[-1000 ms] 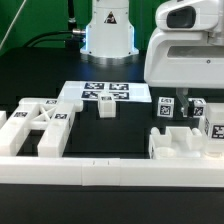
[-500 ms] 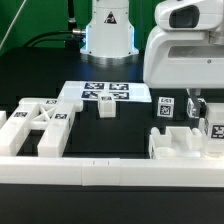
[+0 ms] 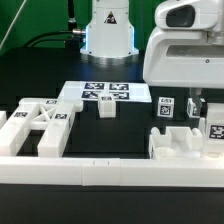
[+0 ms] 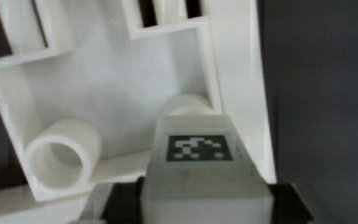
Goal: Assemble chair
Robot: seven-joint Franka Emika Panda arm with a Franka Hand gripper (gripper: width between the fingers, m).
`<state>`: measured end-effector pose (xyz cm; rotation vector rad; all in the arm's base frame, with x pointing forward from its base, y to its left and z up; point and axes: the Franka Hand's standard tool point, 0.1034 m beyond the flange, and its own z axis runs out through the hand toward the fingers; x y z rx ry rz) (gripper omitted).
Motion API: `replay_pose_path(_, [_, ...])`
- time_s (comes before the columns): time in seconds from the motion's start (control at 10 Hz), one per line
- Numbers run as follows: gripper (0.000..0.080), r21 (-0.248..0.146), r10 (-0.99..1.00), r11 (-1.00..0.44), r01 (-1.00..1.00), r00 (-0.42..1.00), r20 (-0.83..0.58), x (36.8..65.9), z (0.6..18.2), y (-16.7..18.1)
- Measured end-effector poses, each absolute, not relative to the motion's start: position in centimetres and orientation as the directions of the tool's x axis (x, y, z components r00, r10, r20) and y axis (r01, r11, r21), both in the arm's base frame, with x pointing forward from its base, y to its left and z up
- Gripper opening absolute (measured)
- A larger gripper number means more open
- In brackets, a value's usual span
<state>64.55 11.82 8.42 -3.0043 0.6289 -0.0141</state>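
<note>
Change: the end effector [image 4: 197, 192] had its fingers wide a moment ago. Now they have come in close on both sides of the small white plastic block with a black-and-white tag [image 4: 201, 150].
End effector: about half open. It looks closed tight on that small block, with one finger on each side.
What it means: I think the grab is done, so the block looks ready to be screwed in at its spot on the chair.
Where the block is: it seems to stand, at the exterior view's right, on a corner of the big white plastic piece with slots and a round hole [image 4: 51, 120].
Other chair parts: a flat white frame piece with crossed bars [image 3: 35, 125] lies well apart at the exterior view's left. Another small white tagged block [image 3: 105, 108] stands near the marker board [image 3: 105, 90].
Edges: a long low white border rail [image 3: 100, 172] runs along the front. The big piece is very close to the fingers.
Room: the open space is straight up. Going sideways could bump the big piece.
</note>
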Motion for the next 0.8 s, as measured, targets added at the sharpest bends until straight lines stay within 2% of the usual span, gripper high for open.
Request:
replay_pose_path(0.4, [0.0285, -0.112, -0.75, -0.655, -0.747, 0.661, -0.027, 64.44, 8.35, 11.86])
replay_pose_path(0.8, [0.0285, -0.095, -0.955, -0.282, -0.955, 0.289, -0.067, 64.43, 8.33, 12.44])
